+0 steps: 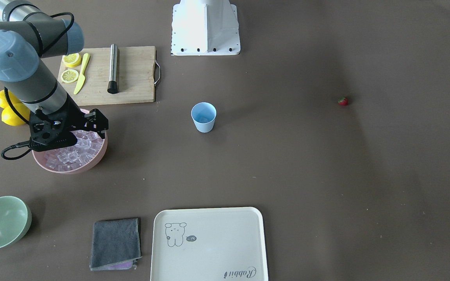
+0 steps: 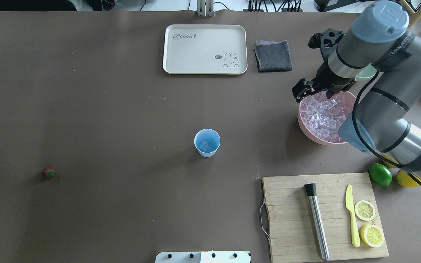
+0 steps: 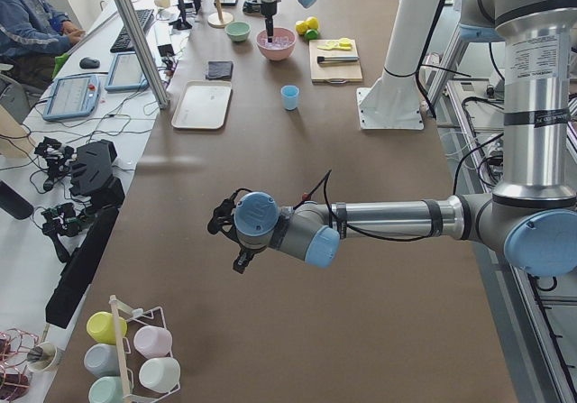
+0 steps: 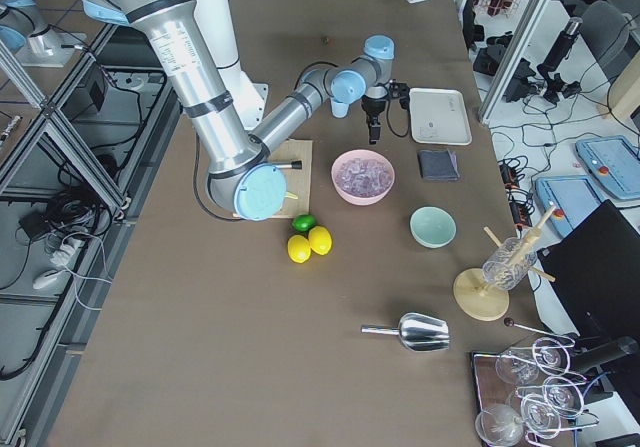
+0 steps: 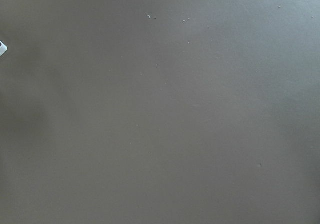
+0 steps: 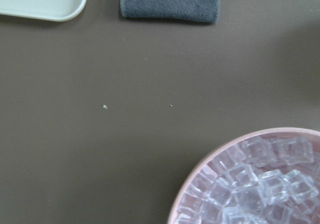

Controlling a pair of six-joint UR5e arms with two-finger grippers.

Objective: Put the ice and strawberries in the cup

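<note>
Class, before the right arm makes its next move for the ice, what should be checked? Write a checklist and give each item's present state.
1. Cup upright, mouth unobstructed: ok.
2. Ice heaped in the pink bowl: ok.
3. Right gripper above the bowl, near its rim: ok.
4. Right gripper open, or holding a cube: open.
5. Table bare between bowl and cup: ok.
6. Strawberry in the cup: not ok; it lies on the table, far from the cup.
</note>
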